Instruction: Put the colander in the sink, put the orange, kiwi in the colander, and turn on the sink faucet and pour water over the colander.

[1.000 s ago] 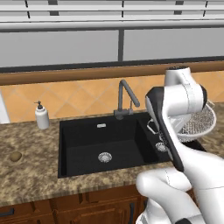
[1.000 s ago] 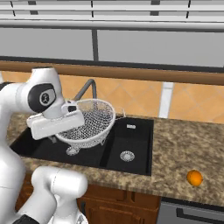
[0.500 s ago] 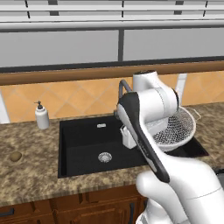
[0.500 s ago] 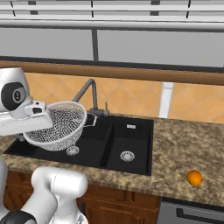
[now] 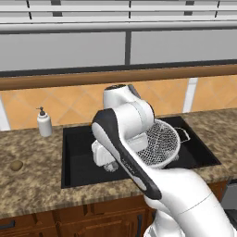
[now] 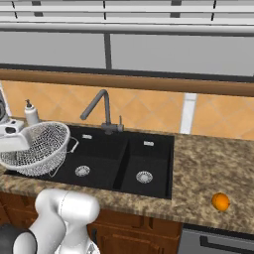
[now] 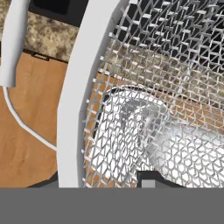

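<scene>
My gripper (image 6: 20,141) is shut on the pale rim of the colander (image 6: 37,148), a white-grey mesh bowl held tilted in the air. In the right base view the colander hangs over the left front corner of the black sink (image 6: 124,158). In the left base view the colander (image 5: 159,143) shows behind my arm, above the sink (image 5: 78,157). The hand view has the rim (image 7: 78,96) running between my fingertips (image 7: 148,179), mesh to the right. The dark faucet (image 6: 101,106) stands behind the basins. The orange (image 6: 221,202) lies on the counter at the right, the kiwi (image 5: 17,165) at the left.
A white soap dispenser (image 5: 44,122) stands on the counter left of the sink, near the wall. Speckled brown counter (image 6: 198,163) surrounds the basins, with wooden cabinet fronts (image 5: 69,217) below its front edge.
My arm has swung left across the sink, carrying the colander from over the right basin to over the left one. The fruits lie where they were.
</scene>
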Robot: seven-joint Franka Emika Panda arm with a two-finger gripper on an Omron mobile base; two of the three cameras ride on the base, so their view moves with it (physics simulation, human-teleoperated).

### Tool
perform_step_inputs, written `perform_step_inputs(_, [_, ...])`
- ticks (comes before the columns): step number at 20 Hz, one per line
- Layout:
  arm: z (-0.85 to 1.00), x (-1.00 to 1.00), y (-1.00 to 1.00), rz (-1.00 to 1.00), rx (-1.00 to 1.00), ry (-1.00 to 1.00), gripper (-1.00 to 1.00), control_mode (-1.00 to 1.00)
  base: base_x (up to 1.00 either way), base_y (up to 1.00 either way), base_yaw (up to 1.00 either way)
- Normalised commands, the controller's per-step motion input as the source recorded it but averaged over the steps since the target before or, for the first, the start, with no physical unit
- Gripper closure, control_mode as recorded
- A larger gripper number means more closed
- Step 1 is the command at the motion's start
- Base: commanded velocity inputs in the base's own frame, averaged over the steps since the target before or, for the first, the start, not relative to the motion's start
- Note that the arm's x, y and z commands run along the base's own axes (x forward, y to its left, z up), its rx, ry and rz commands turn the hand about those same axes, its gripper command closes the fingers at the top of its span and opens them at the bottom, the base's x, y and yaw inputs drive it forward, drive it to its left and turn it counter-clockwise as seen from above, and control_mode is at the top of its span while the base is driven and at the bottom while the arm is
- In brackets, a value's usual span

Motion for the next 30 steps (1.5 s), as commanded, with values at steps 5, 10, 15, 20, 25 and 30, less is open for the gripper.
perform_step_inputs(5, [-0.65,0.09,0.37,0.0,-0.01,0.01,1.0,-1.0,0.0,0.0,0.0])
perform_step_inputs(10, [-0.09,0.62,0.07,0.0,0.0,0.0,1.0,-1.0,0.0,0.0,0.0])
perform_step_inputs(15, [-0.01,0.66,0.1,0.0,0.0,0.05,1.0,-1.0,0.0,0.0,0.0])
perform_step_inputs(20, [-0.29,0.55,0.06,0.0,0.0,0.06,1.0,-1.0,0.0,0.0,0.0])
perform_step_inputs(25, [-0.55,0.46,-0.05,-0.01,0.0,0.01,1.0,-1.0,0.0,0.0,0.0])
perform_step_inputs(30, [-0.48,0.32,-0.09,-0.01,0.0,-0.05,1.0,-1.0,0.0,0.0,0.0])
